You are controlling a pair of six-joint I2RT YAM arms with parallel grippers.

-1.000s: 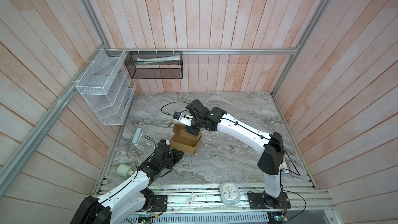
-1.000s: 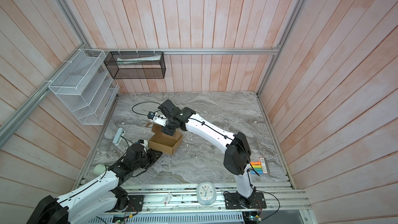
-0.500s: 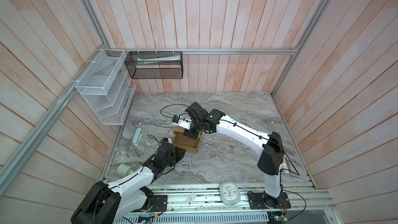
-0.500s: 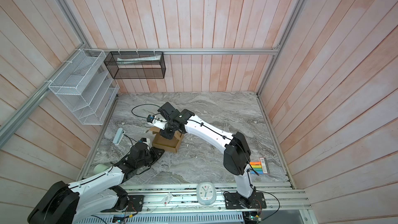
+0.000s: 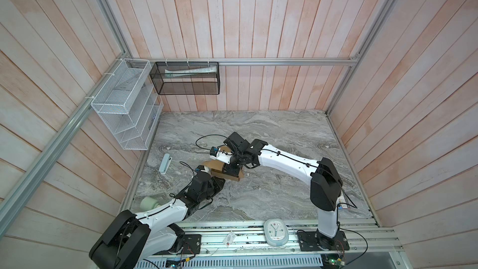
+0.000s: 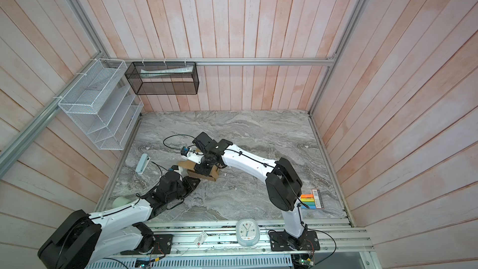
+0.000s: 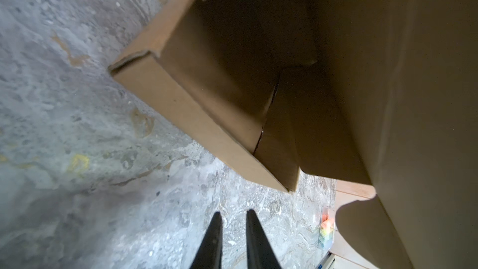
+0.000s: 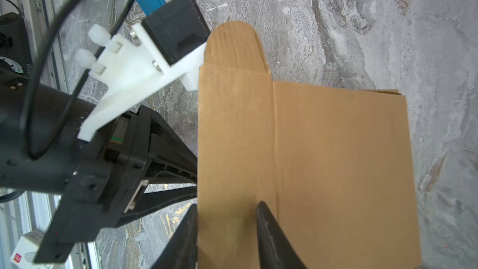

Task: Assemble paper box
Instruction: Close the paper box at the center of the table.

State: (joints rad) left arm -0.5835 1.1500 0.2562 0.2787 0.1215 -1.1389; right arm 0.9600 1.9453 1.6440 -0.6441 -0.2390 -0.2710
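Right jaws stand part-spread and pinch nothing: in the right wrist view one finger (image 8: 271, 231) lies on the front lip (image 8: 235, 138) of the lid (image 8: 336, 164) at its crease, while its mate sits off the lip's free edge. Left jaws are narrowly parted and empty, a slit of desk (image 7: 77, 151) between them. Position of the paper box (image 5: 231, 176): on the desk, nearer the left edge than the right, about midway from back to front, lid hanging half-shut over the tray (image 7: 207, 125). Long edge of the lip runs in line with the right fingers; the right arm (image 5: 282, 160) is on it, and the left jaws reach beneath it from the front-left side. Judgement: tucking the lip calls for the left jaws to clear first.
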